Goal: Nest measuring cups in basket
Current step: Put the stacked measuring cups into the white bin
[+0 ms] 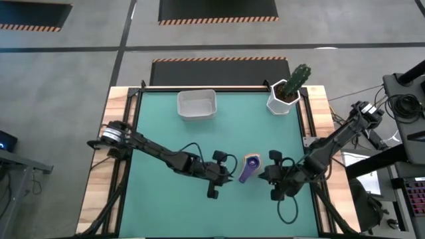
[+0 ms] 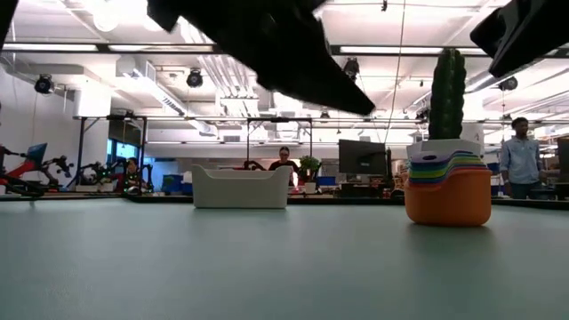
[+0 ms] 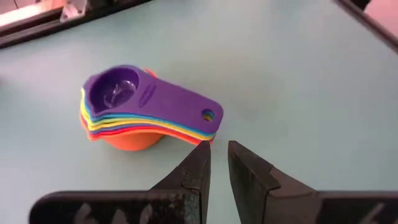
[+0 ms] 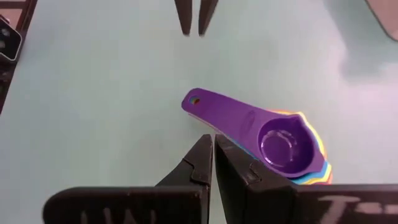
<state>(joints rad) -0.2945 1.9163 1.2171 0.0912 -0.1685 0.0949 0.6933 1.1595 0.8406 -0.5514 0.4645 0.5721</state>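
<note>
Seven or so measuring cups sit nested, purple on top, low and centre in the overhead frame, between both grippers and well apart from the basket higher up. They look light, stiff and slick; the fanned handles seem the best hold. Left gripper is barely parted and empty, right gripper closed and empty.

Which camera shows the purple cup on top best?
The left wrist view: the purple cup sits whole on the nested stack, bowl and handle clear. The right wrist view shows it whole too, but the stack below partly cut by that gripper's fingers. The high view shows it tiny. The low view shows the stack side-on, only its rim.
</note>
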